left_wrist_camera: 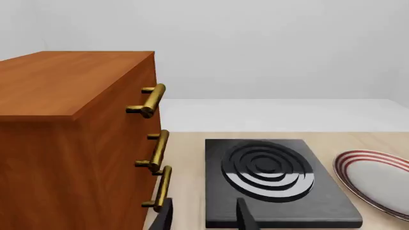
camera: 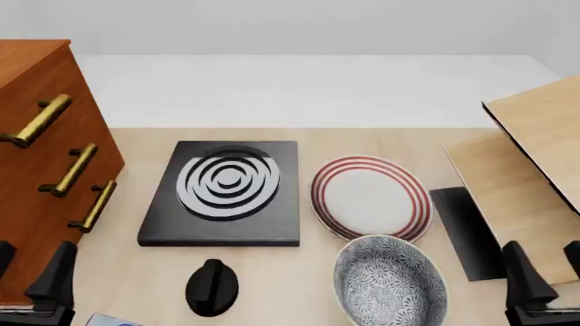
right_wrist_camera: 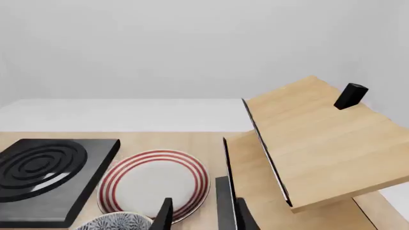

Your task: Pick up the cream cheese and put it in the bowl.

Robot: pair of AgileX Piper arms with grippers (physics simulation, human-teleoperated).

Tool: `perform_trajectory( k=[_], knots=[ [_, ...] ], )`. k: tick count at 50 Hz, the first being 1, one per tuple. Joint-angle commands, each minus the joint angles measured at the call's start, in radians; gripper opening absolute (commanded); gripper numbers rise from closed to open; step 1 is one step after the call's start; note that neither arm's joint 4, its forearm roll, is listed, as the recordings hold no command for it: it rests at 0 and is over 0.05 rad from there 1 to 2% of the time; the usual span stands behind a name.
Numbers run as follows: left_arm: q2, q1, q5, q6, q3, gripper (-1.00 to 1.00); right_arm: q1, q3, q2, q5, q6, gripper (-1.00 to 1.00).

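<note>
The bowl (camera: pixel 390 282), deep and round with a dark-grey-and-white floral pattern, sits at the front of the table right of centre; its rim (right_wrist_camera: pixel 115 222) also peeks into the right wrist view. Only a pale grey-blue corner of the cream cheese (camera: pixel 113 320) shows, at the front view's bottom edge near the left arm. My left gripper (camera: pixel 27 268) hovers open by the cabinet's front corner, holding nothing, and its fingers (left_wrist_camera: pixel 246 216) point at the stove. My right gripper (camera: pixel 547 268) stands open and empty, to the right of the bowl.
A wooden drawer cabinet (camera: pixel 37 170) with brass handles fills the left side. A black stove plate (camera: pixel 227 193), a white plate with red rings (camera: pixel 370 197) and a black knob-like object (camera: pixel 213 286) lie mid-table. A tilted wooden rack (camera: pixel 530 170) on a black base (camera: pixel 466 231) stands at right.
</note>
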Motion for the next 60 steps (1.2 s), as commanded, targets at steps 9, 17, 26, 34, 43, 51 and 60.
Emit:
perform_trajectory(
  k=[9, 17, 26, 34, 43, 51, 60],
  knots=[
    [0.0, 0.0, 0.0, 0.0, 0.0, 1.0, 0.021, -0.016, 0.028, 0.006, -0.033, 1.0],
    [0.0, 0.0, 0.0, 0.0, 0.0, 1.0, 0.102, -0.069, 0.027, 0.057, -0.081, 1.0],
    [0.0, 0.0, 0.0, 0.0, 0.0, 1.0, 0.251, -0.175, 0.057, 0.167, -0.14, 1.0],
    [0.0, 0.0, 0.0, 0.0, 0.0, 1.0, 0.398, -0.273, 0.161, 0.227, -0.207, 1.0],
    [0.0, 0.0, 0.0, 0.0, 0.0, 1.0, 0.535, -0.323, 0.279, 0.244, -0.245, 1.0],
    [0.0, 0.0, 0.0, 0.0, 0.0, 1.0, 0.65, -0.317, 0.405, 0.177, -0.245, 1.0],
    [0.0, 0.0, 0.0, 0.0, 0.0, 1.0, 0.725, -0.318, 0.539, 0.092, -0.279, 1.0]
  ],
)
